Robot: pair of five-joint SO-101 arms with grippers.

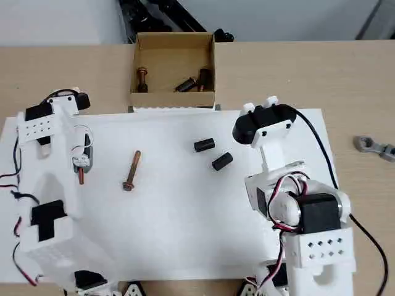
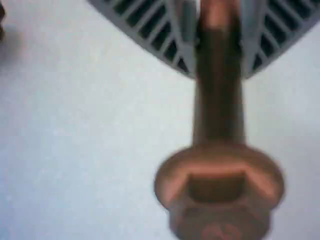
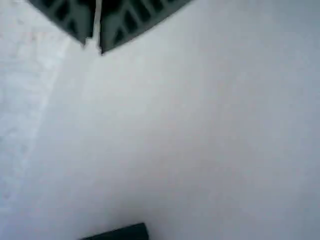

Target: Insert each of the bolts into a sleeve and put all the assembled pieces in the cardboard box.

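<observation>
My left gripper (image 2: 217,70) (image 1: 81,160) is shut on the shank of a copper bolt (image 2: 218,150) (image 1: 80,177), just above the left side of the white mat (image 1: 185,234); the bolt's flanged head points away from the fingers. A second bolt (image 1: 131,171) lies loose on the mat to its right. Two black sleeves (image 1: 204,145) (image 1: 222,161) lie near the mat's middle. My right gripper (image 3: 95,44) is shut and holds nothing, low over the mat, with a black sleeve (image 3: 117,232) showing at the edge of its wrist view. The cardboard box (image 1: 174,97) stands beyond the mat with several assembled pieces inside.
A metal wrench (image 1: 373,146) lies on the bare wooden table at the far right. The right arm's folded body (image 1: 296,203) covers the mat's right side. Open mat stretches across the front middle.
</observation>
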